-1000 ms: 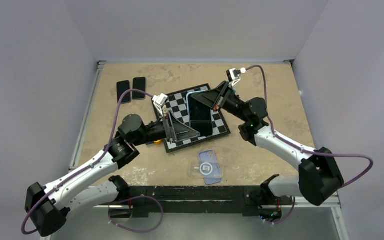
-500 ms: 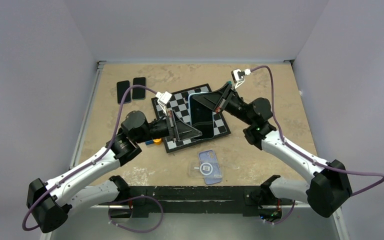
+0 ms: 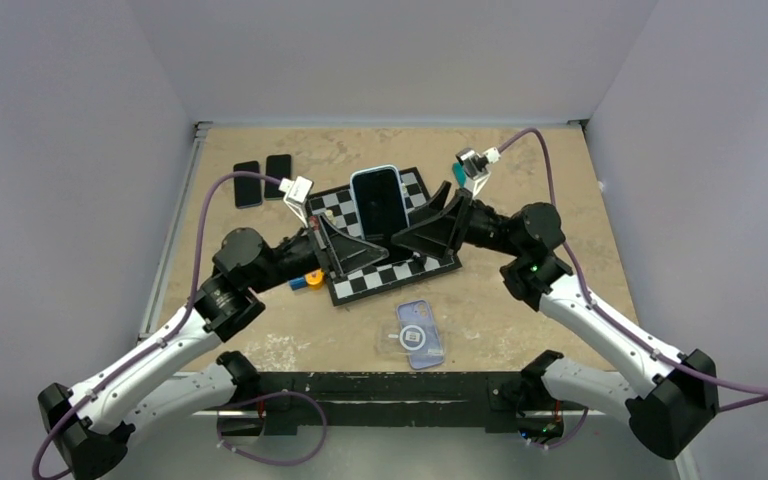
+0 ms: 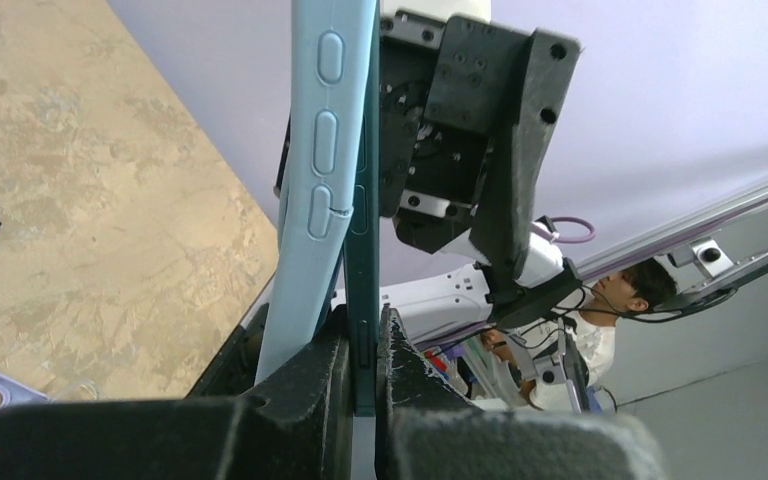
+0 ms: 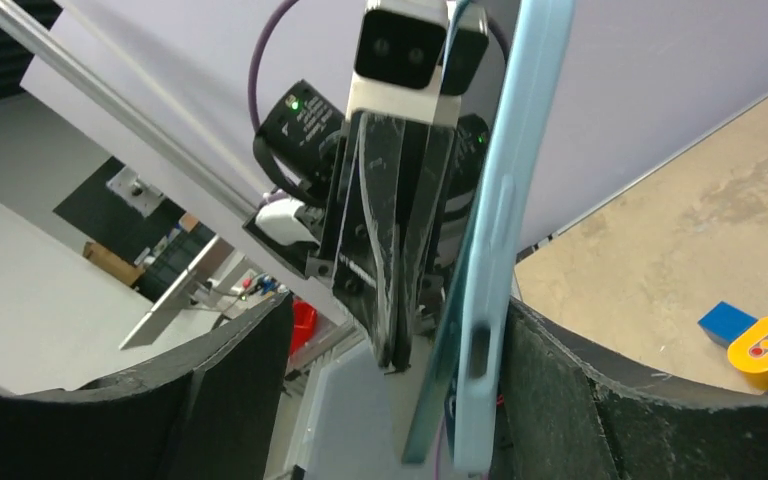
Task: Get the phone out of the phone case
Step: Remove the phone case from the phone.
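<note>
The phone [image 3: 378,198] stands upright above the checkerboard mat, screen toward the top camera, between both grippers. In the left wrist view my left gripper [image 4: 364,350] is shut on the phone's bare teal edge [image 4: 364,250]. The light blue phone case [image 4: 315,180] angles away from the phone near my fingers and still meets it higher up. My left gripper [image 3: 360,243] holds the phone's lower left. My right gripper [image 3: 422,232] is open at the lower right. In the right wrist view the right gripper [image 5: 400,390] straddles the case [image 5: 495,240] and phone edge [image 5: 440,380], the case close to one finger.
A checkerboard mat [image 3: 430,268] lies under both grippers. Two dark phones [image 3: 262,180] lie at the back left. A clear purple-tinted case [image 3: 419,335] lies near the front edge. A small blue and yellow block [image 3: 307,281] sits left of the mat.
The phone, already held up above the mat, moved a little farther back. My left gripper closed on its edge. My right gripper opened and came round to the phone's right.
</note>
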